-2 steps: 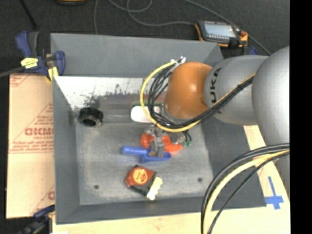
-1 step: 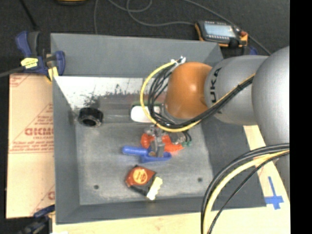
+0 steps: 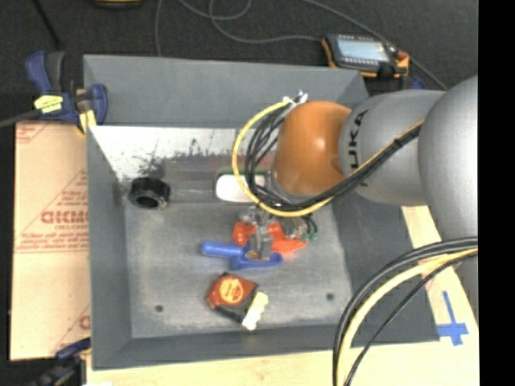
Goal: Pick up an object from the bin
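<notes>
My gripper [image 3: 259, 242] reaches down in the middle of the bin, right over an orange and blue spring clamp [image 3: 241, 252]. The clamp's orange part lies on both sides of the gripper and its blue handles stretch to the left. Part of the clamp is hidden beneath the gripper. A white rounded object [image 3: 228, 187] lies just behind it, partly covered by the arm's cables. In front of the clamp lies an orange and black tape measure [image 3: 232, 294] with a white tab at its right end.
A black ring-shaped object [image 3: 149, 191] sits at the back left of the bin floor, near the sloping wall. The arm with its orange cover and cables hangs over the bin's right half. The bin's front left floor is bare.
</notes>
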